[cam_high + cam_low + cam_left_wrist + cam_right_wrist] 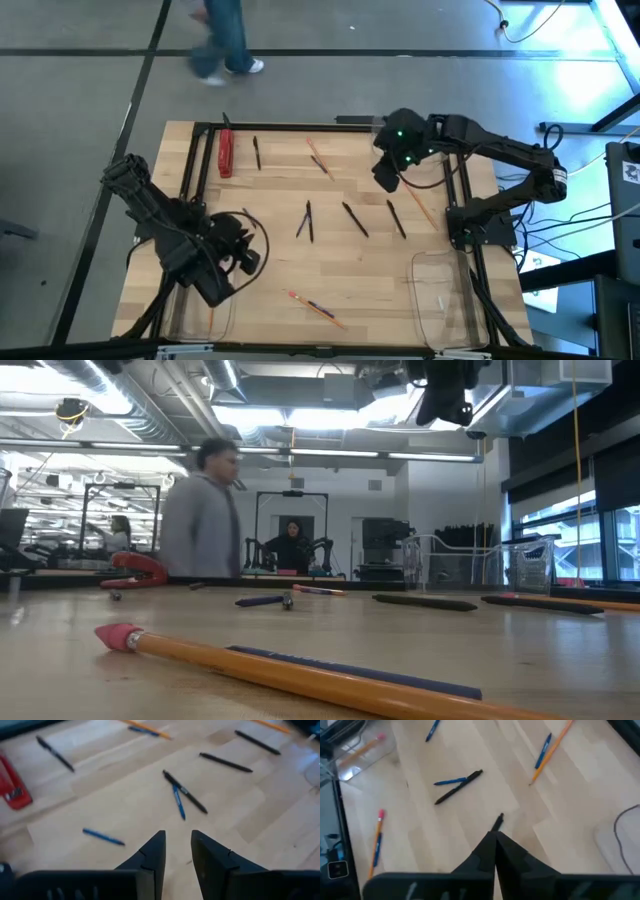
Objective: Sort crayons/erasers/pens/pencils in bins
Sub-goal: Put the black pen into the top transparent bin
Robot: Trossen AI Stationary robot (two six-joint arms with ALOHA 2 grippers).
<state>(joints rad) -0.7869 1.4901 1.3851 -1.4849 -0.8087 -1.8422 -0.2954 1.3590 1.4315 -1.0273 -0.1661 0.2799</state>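
Note:
My right gripper [385,182] hangs high over the table's far right part, shut and empty. My left gripper [240,256] is open and empty, high over the near left. Black pens [355,218] [396,218] [257,152] lie flat on the wood. A black and a blue pen lie crossed [305,220]. Pencils lie at the far middle [320,158], the right [420,207] and the near middle [318,310]. One pencil [362,747] lies in the near-left bin [195,315]. My right gripper holds nothing between its two shut fingers. Only a black pen's short end [499,819] shows past the fingertips, running on along the fingers. The fingers hide the rest. It lies on the table.
A second clear bin [445,295] stands at the near right. A red stapler [226,153] lies at the far left. A blue pen [102,836] lies just ahead of my left gripper. A black frame [300,127] edges the table. A person [205,510] walks beyond the far edge.

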